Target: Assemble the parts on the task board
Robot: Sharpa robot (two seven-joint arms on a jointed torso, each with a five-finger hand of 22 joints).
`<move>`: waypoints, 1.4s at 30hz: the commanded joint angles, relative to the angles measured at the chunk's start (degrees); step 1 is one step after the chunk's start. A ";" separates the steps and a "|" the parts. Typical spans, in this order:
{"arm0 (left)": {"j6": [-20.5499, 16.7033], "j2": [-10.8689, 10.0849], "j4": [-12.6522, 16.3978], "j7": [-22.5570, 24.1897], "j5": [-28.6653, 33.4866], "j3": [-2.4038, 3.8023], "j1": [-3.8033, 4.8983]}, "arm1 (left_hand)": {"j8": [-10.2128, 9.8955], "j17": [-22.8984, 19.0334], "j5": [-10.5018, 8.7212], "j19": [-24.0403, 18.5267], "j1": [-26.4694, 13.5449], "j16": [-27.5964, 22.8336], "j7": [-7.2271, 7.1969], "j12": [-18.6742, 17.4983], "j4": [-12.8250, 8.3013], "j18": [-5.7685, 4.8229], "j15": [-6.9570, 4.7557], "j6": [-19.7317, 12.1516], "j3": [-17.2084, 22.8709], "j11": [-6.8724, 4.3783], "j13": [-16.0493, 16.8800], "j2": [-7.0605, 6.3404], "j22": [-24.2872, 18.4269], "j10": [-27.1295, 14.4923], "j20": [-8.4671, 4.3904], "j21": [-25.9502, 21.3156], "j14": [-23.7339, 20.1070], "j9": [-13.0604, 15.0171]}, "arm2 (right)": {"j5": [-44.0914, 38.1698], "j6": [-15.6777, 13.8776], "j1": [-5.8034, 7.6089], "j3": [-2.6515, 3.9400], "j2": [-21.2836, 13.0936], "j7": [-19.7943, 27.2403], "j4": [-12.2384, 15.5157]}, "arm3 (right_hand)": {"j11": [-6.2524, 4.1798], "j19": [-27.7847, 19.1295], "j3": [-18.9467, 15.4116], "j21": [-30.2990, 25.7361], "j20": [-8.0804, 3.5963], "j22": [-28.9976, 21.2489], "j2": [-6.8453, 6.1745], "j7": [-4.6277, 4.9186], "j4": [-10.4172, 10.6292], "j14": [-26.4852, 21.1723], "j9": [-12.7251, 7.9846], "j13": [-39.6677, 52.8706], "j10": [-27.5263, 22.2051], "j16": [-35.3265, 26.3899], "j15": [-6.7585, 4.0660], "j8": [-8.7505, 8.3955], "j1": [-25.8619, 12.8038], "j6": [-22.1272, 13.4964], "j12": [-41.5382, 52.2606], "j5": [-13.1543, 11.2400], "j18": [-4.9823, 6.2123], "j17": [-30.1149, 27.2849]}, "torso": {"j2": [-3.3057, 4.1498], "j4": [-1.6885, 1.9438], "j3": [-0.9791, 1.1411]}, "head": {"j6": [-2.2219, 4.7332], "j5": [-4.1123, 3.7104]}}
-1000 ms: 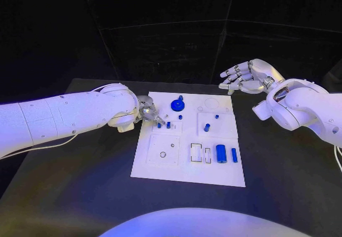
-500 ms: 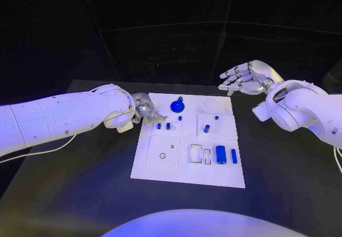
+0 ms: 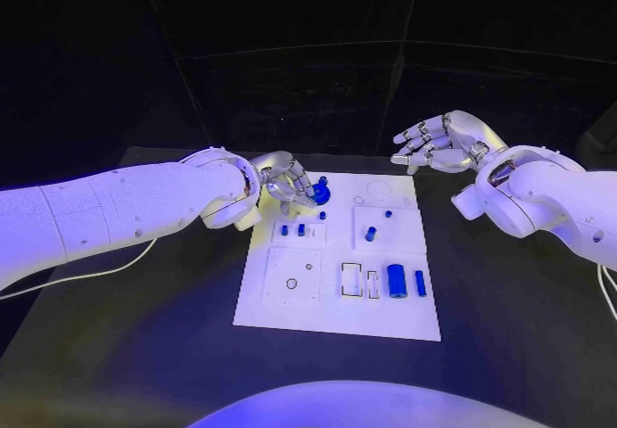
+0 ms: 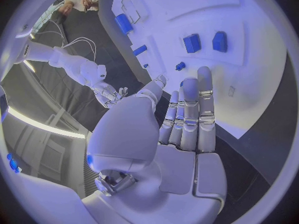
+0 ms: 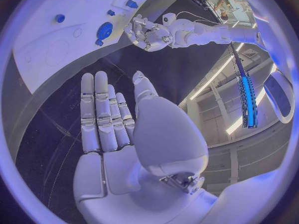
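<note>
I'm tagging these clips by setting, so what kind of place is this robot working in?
Most likely a robotics lab or test cell. A white task board with small blue parts lies on a black table, dark panels stand behind it, and both the left hand and right hand hover open.

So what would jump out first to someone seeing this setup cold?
The white task board in the middle of the black table, dotted with small blue parts. Then the left robot hand, poised at the board's far left corner beside a round blue part, and the right robot hand, open, beyond the board's far right corner.
</note>
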 commanded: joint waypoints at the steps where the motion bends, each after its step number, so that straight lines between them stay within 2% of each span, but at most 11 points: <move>1: -0.05 1.39 -1.52 3.54 -12.90 0.02 0.12 | -0.90 -0.61 -0.58 0.81 1.10 0.35 -0.46 -0.66 -0.68 0.30 -0.34 1.79 -0.09 -0.28 -1.87 -0.61 -0.64 1.06 -0.11 -0.68 0.20 -1.26 | 0.15 -0.08 0.11 0.04 0.06 0.35 0.07 | -0.06 0.54 0.06 -0.33 -0.03 -0.07 0.49 0.54 -0.51 0.25 0.03 -0.12 -0.56 -0.26 0.29 0.37 -0.05 -0.41 0.38 0.24 0.64 -0.07 | -0.04 -0.06 0.00 | 0.21 -0.24; 2: 0.04 1.94 -2.06 3.30 -15.05 0.02 0.12 | -1.36 -0.45 -0.84 1.09 1.31 0.84 -0.70 -0.95 -0.83 0.38 -0.43 2.63 -0.17 -0.33 -2.71 -0.87 -0.86 1.50 -0.29 -0.86 0.42 -1.84 | 0.15 -0.08 0.11 0.04 0.08 0.33 0.07 | -0.06 0.56 0.08 -0.35 -0.03 -0.08 0.51 0.54 -0.55 0.27 0.03 -0.17 -0.57 -0.27 0.28 0.39 -0.01 -0.41 0.39 0.25 0.64 -0.08 | -0.02 -0.08 0.02 | 0.25 -0.26; 3: 0.15 2.57 -2.69 3.07 -17.34 0.01 0.12 | -2.04 2.81 -1.82 2.06 1.68 4.48 -0.98 -1.44 -1.11 0.33 -0.63 3.54 -0.29 -0.61 -3.81 -1.16 -0.89 1.85 -0.43 -0.60 2.66 -2.61 | 0.15 -0.08 0.11 0.04 0.08 0.31 0.08 | -0.06 0.56 0.08 -0.35 -0.03 -0.08 0.51 0.54 -0.55 0.27 0.03 -0.17 -0.57 -0.27 0.28 0.39 -0.01 -0.41 0.39 0.25 0.64 -0.08 | -0.03 -0.07 0.00 | 0.26 -0.28; 5: 0.26 3.63 -3.70 2.91 -20.40 0.00 0.11 | -2.89 6.19 -3.21 3.38 2.05 8.38 -1.12 -2.16 -1.42 0.37 -0.66 4.30 -0.47 -0.79 -5.09 -1.40 -0.70 2.02 -0.70 0.00 4.97 -3.45 | 0.15 -0.08 0.11 0.04 0.08 0.29 0.11 | -0.06 0.57 0.09 -0.35 -0.04 -0.08 0.52 0.54 -0.58 0.28 0.03 -0.20 -0.58 -0.27 0.27 0.40 0.02 -0.41 0.39 0.25 0.65 -0.09 | 0.05 -0.12 0.03 | 0.28 -0.43; 7: 0.45 4.57 -4.51 2.84 -22.72 -0.03 0.10 | -4.19 12.45 -3.64 5.66 2.33 15.09 -1.38 -3.10 -1.74 0.28 -1.02 5.24 -0.82 -0.92 -6.91 -1.65 -0.04 2.39 -0.97 1.43 8.74 -4.66 | 0.15 -0.09 0.11 0.04 0.14 0.30 0.12 | -0.07 0.58 0.09 -0.36 -0.04 -0.09 0.52 0.54 -0.59 0.29 0.03 -0.21 -0.58 -0.28 0.27 0.40 0.03 -0.41 0.40 0.25 0.65 -0.09 | 0.07 -0.12 0.03 | 0.41 -0.57; 10: 1.14 5.69 -5.35 2.77 -25.43 -0.05 0.06 | -5.58 17.14 -3.71 7.38 2.47 20.22 -1.56 -4.06 -2.00 0.21 -1.18 6.66 -1.20 -1.09 -9.06 -1.62 1.11 3.20 -1.24 3.18 11.07 -5.98 | 0.15 -0.08 0.11 0.04 0.23 0.33 0.18 | -0.07 0.59 0.10 -0.37 -0.04 -0.09 0.53 0.54 -0.61 0.30 0.03 -0.24 -0.59 -0.28 0.27 0.41 0.05 -0.41 0.40 0.25 0.65 -0.10 | 0.00 -0.09 0.02 | 0.48 -0.67; 16: 2.95 7.46 -6.63 2.47 -28.74 -0.06 0.00 | -8.13 23.84 -3.71 13.26 2.54 26.66 -1.93 -6.27 -2.37 -1.79 -1.74 9.06 -1.38 -1.46 -12.73 -1.33 13.00 5.56 -1.85 16.07 15.04 -7.85 | 0.15 -0.15 0.11 0.04 0.34 0.40 0.15 | -0.07 0.61 0.11 -0.38 -0.05 -0.10 0.54 0.54 -0.63 0.32 0.03 -0.27 -0.60 -0.28 0.26 0.42 0.07 -0.42 0.41 0.25 0.65 -0.11 | 0.00 -0.05 0.00 | 0.51 -0.90; 25: 4.93 8.95 -7.40 2.49 -30.06 -0.22 -0.18 | -10.03 25.34 -3.67 16.19 2.49 28.49 -2.53 -8.36 -2.69 -3.03 -2.31 11.32 -0.68 -1.98 -15.39 -1.16 20.39 7.85 -2.41 23.78 16.59 -8.42 | 0.15 -0.22 0.11 0.04 0.52 0.49 0.07 | -0.07 0.63 0.12 -0.39 -0.05 -0.11 0.56 0.54 -0.66 0.35 0.03 -0.31 -0.60 -0.28 0.26 0.43 0.10 -0.42 0.42 0.26 0.66 -0.12 | -0.02 -0.05 -0.02 | 0.09 -0.94; 31: 6.23 9.36 -7.26 2.64 -30.45 -0.66 -0.32 | -10.57 24.69 -3.68 16.60 2.29 28.24 -2.72 -8.99 -2.72 -3.25 -2.52 11.81 -0.57 -2.14 -16.02 -1.32 21.71 8.40 -2.59 25.10 16.62 -8.44 | 0.15 -0.21 0.11 0.04 0.63 0.50 0.03 | -0.07 0.63 0.12 -0.39 -0.05 -0.11 0.56 0.54 -0.66 0.35 0.03 -0.31 -0.60 -0.28 0.26 0.43 0.10 -0.42 0.42 0.26 0.66 -0.12 | -0.06 0.05 -0.02 | 0.06 -1.10; 42: 6.87 9.81 -7.71 2.53 -30.53 -0.82 -0.50 | -10.84 24.36 -3.69 16.65 2.29 28.10 -2.70 -9.30 -2.77 -3.26 -2.54 11.93 -0.46 -2.14 -16.28 -1.33 21.81 8.53 -2.64 25.19 16.61 -8.46 | 0.15 -0.20 0.11 0.04 0.66 0.51 0.06 | -0.07 0.63 0.12 -0.39 -0.05 -0.11 0.56 0.54 -0.66 0.35 0.03 -0.31 -0.60 -0.28 0.26 0.43 0.10 -0.42 0.42 0.26 0.66 -0.12 | -0.08 0.00 0.00 | 0.04 -1.32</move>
